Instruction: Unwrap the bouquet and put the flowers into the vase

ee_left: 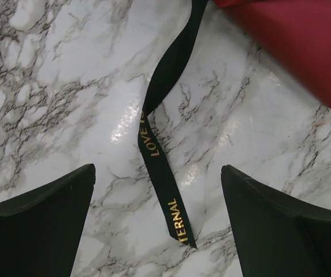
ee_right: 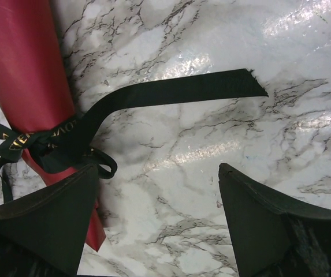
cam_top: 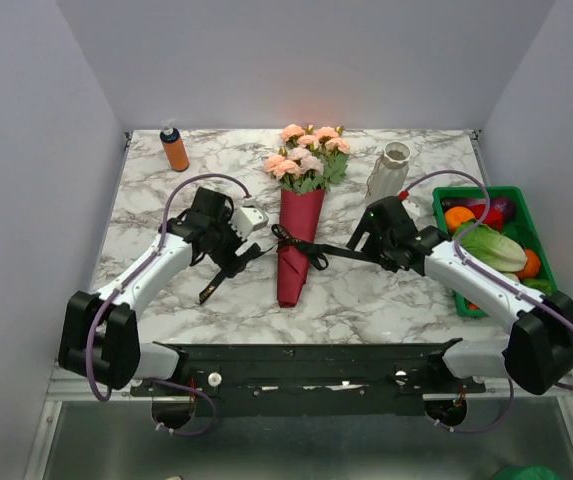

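left gripper point(ee_left: 157, 168) gapes over a loose ribbon point(ee_left: 152, 141) tail; right gripper point(ee_right: 156, 166) is spread wide beside the knot. bouquet point(cam_top: 299, 240) lies between them, tied, heads pointing away. vase point(cam_top: 389, 172) stands beyond, right.

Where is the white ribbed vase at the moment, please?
In the top view, the vase sits at the back, right of centre, between the bouquet and the green tray.
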{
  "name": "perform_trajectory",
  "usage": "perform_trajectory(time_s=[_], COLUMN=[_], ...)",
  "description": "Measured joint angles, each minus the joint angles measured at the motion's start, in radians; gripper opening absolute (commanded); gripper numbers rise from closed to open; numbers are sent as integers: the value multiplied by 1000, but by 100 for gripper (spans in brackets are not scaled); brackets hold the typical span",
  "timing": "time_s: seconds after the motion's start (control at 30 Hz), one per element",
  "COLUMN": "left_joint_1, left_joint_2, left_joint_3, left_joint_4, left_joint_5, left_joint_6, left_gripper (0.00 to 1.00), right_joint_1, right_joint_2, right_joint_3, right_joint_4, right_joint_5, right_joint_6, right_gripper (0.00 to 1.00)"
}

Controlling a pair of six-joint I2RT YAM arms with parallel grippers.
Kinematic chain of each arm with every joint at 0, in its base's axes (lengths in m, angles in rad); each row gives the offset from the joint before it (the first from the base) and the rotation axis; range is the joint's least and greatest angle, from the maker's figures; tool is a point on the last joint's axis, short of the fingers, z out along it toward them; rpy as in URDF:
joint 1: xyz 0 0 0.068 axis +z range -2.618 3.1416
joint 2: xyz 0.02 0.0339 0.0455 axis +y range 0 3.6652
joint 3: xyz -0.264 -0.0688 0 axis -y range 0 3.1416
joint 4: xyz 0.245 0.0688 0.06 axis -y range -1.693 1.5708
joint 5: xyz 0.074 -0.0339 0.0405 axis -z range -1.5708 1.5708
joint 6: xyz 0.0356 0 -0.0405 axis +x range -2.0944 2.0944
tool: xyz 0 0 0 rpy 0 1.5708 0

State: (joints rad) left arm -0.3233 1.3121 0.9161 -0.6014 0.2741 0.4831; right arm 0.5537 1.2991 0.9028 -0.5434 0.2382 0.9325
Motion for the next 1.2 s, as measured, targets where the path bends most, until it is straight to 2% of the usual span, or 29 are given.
perform_trajectory(time_s=[0.13,0.37,0.6,0.7,0.83,0.87,0.97,1.1,1.2], left_joint_1=[-46,-50,-50,-50,-50,-50,-50,-50,-50], left_joint_2=[97,262,291,298,331,339,348,348,342], left_joint_3=[6,51,51,48,48,48,41,35,29], left_joint_4=[40,69,113,142,166,169,178,188,190], left_joint_5=[-5,-40,-68,-80,-84,-84,-89,-91,-92], left_joint_6=[23,64,93,98,103,104,100,100,100], left_gripper=[99,97,91,81,51,36,19,11,8], right_joint_1=[2,2,5,8,8,8,8,10,18], right_joint_2=[8,95,215,266,327,340,374,406,425], right_joint_3=[-7,-2,46,66,92,97,114,123,124], right_joint_4=[5,14,50,80,108,114,132,159,178], right_joint_5=[3,-1,-26,-31,-42,-43,-46,-50,-56], right_joint_6=[52,167,259,291,336,343,372,406,431], right_gripper=[89,88,87,86,86,85,85,83,77])
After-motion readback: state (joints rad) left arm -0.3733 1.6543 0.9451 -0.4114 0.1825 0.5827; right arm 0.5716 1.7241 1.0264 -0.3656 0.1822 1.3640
